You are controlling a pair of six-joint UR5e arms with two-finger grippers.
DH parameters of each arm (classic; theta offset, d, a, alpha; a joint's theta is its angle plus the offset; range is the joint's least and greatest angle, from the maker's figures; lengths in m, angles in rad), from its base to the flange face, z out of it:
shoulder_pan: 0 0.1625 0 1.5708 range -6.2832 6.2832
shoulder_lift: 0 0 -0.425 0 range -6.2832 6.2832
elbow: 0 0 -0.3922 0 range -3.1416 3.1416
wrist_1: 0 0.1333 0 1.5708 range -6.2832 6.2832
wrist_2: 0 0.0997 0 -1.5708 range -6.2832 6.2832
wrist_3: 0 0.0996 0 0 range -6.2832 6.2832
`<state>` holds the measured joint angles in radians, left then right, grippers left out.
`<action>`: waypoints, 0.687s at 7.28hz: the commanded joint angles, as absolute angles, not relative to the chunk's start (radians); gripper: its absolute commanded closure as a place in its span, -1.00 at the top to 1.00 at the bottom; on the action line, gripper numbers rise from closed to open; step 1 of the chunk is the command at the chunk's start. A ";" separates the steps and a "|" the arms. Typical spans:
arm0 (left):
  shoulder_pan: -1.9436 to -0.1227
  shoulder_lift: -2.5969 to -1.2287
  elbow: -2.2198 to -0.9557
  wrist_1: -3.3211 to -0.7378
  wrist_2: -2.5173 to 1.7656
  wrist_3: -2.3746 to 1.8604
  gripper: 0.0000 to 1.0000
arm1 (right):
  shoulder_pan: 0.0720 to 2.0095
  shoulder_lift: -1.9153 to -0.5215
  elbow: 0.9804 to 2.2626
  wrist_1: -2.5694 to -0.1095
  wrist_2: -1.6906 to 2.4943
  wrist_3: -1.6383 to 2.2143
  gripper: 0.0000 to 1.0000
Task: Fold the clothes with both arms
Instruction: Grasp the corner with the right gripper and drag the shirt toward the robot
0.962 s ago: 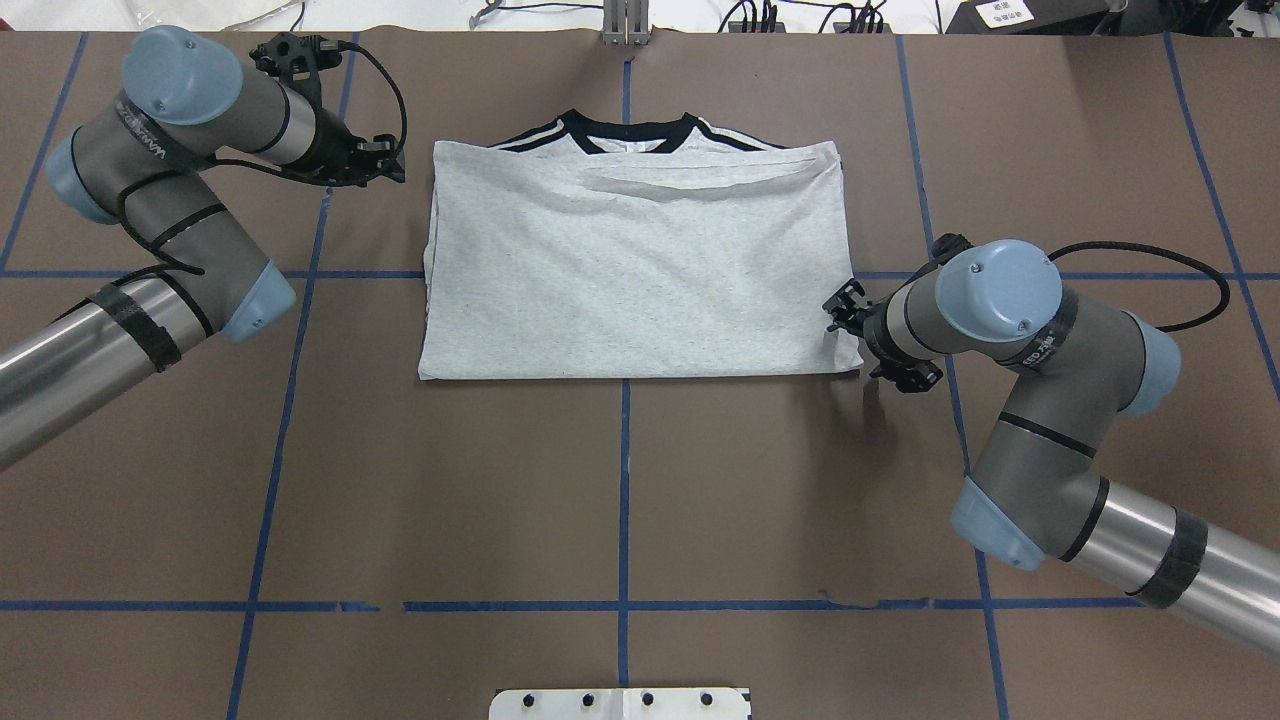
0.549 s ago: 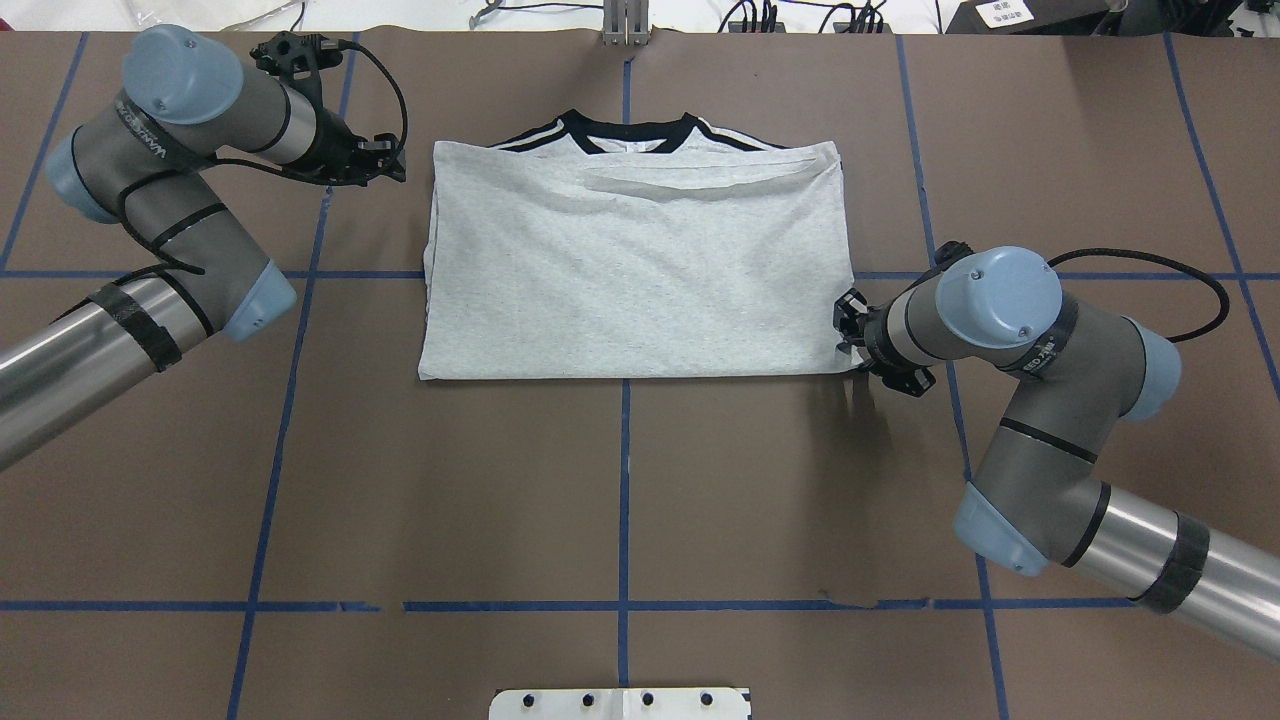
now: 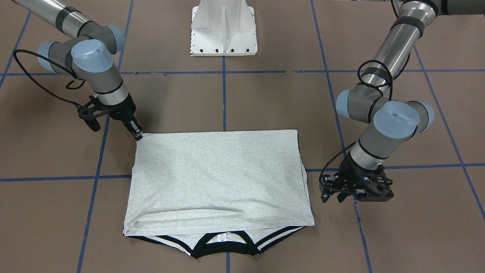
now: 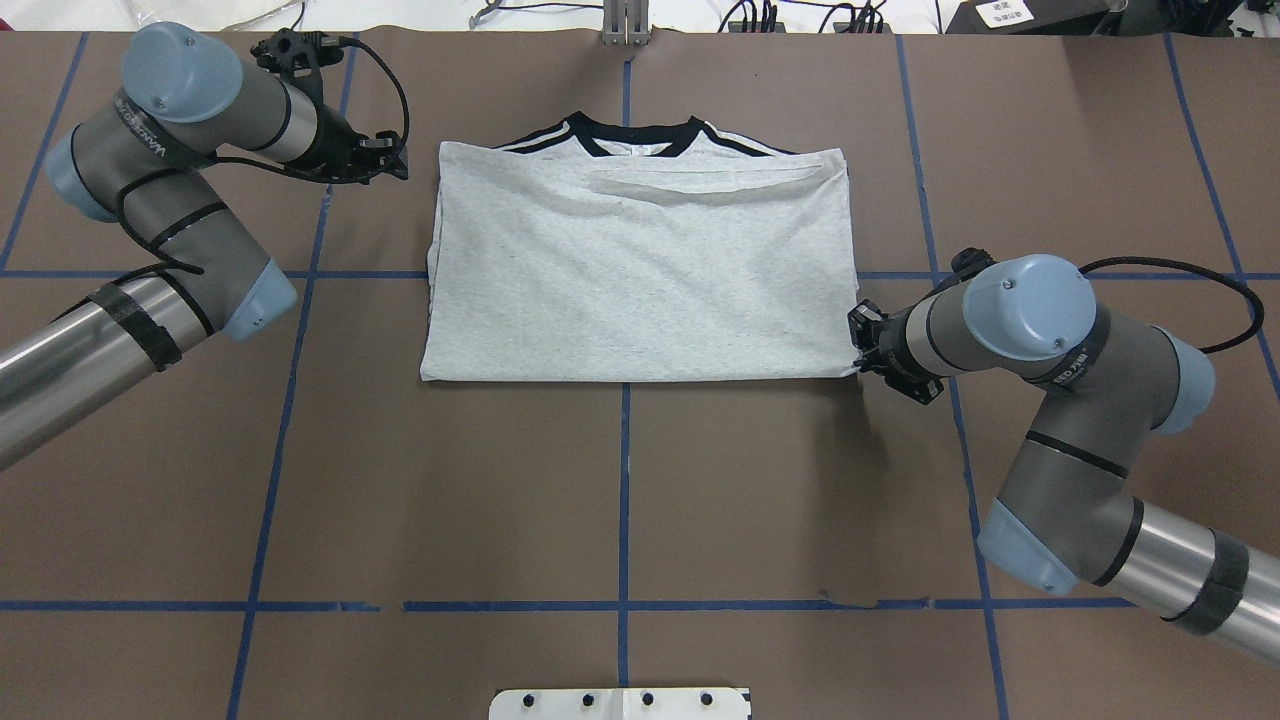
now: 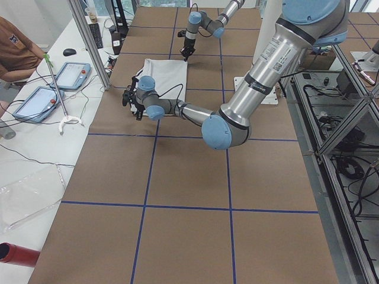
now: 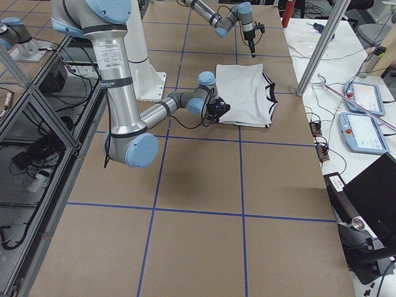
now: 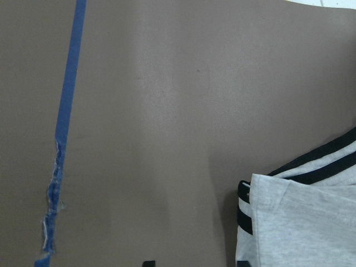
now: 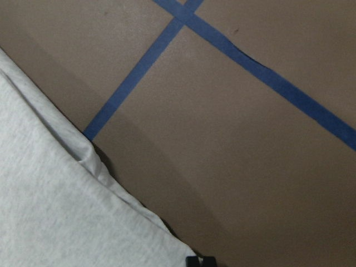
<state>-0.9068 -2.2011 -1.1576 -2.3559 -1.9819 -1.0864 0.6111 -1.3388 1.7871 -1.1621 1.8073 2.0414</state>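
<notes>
**Right gripper at the near corner**

The folded T-shirt (image 4: 640,270) lay on the table (image 4: 620,500), long axis left to right, collar (image 4: 640,130) pointing far. The right gripper (image 4: 857,352) looked pinched on its near right corner. The left gripper (image 4: 398,160), jaws seemingly spread, hung just left of the far left corner.

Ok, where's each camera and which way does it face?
Front-facing: opposite robot, facing its white pedestal base; silver-grey tubular left arm at right, right arm at left.
Overhead: behind robot, down onto light heather-grey, black-collared T-shirt; both arms.
Exterior left: robot's left; left arm nearest.
Exterior right: opposite side; right arm nearest.
Left wrist: down at T-shirt's striped corner.
Right wrist: down at plain corner; black claw at bottom.
Overhead and front-facing share the T-shirt, mirrored.
</notes>
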 commanded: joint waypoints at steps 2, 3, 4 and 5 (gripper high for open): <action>-0.900 -2.111 -1.350 -2.303 -2.049 -1.103 0.16 | 0.493 -1.529 2.039 -1.173 1.815 2.068 -1.00; -0.896 -2.085 -1.418 -2.293 -2.095 -1.164 0.16 | 0.410 -1.596 2.115 -1.175 1.830 2.094 -1.00; -0.878 -2.076 -1.474 -2.292 -2.126 -1.242 0.24 | 0.309 -1.649 2.173 -1.175 1.853 2.162 -1.00; -0.824 -2.038 -1.547 -2.292 -2.137 -1.325 0.25 | 0.211 -1.661 2.210 -1.175 1.870 2.199 -1.00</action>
<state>-0.8714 -2.0758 -1.4580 -2.2954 -2.1091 -1.2270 0.3364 -1.6197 2.1454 -1.1746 1.8465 2.1431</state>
